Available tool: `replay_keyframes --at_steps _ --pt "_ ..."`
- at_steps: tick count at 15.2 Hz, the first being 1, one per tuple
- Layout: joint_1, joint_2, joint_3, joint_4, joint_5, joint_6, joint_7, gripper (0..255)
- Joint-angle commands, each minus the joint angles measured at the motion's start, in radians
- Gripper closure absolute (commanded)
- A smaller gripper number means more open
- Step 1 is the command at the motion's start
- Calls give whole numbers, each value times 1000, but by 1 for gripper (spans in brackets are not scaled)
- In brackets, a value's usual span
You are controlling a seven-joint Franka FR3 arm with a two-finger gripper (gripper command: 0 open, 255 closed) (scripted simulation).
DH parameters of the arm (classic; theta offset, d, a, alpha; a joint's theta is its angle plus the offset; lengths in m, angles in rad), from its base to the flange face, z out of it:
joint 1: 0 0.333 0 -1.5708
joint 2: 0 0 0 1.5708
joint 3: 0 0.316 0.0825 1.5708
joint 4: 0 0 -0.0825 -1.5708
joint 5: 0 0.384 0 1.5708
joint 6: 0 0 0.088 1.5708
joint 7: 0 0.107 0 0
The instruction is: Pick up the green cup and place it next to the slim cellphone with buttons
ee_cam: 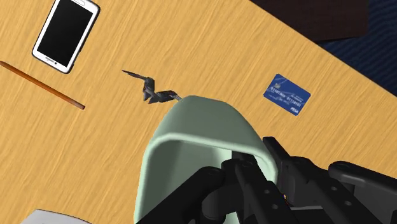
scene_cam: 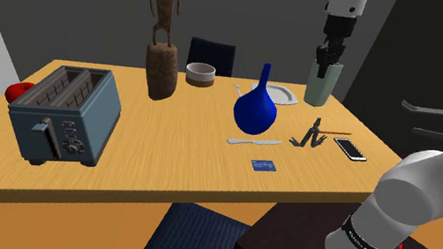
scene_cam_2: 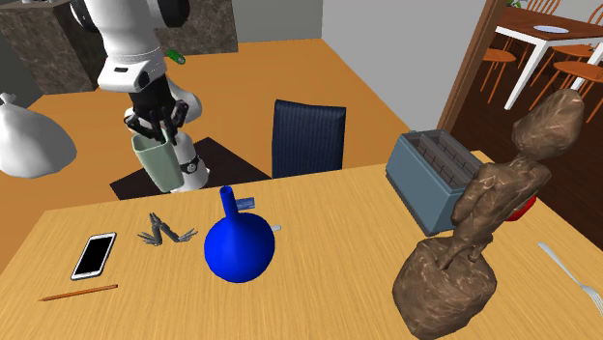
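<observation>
Tabletop [scene_cam_2: 319, 280]: wood. Toaster [scene_cam: 67, 112] sits at the end farthest from the arm, and the blue vase [scene_cam: 255, 110] stands mid-board. The pale green cup [scene_cam_2: 159, 162] hangs slightly tilted above the arm-side end, apparently clear of the surface, with the hand [scene_cam_2: 155, 124] clamped on its rim wall. The phone [ee_cam: 66, 33] lies near that end's corner, pencil [ee_cam: 41, 84] just beside it. Bare wood separates phone and multitool [ee_cam: 153, 90]. Card [ee_cam: 287, 95] lies apart.
</observation>
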Motion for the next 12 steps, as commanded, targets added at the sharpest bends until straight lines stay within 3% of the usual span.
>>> replay_keyframes --at_steps 1,12 --pt "-18 -53 -29 -41 -24 -9 -39 255" --pt "-118 -270 -194 -145 -185 -92 -256 255"
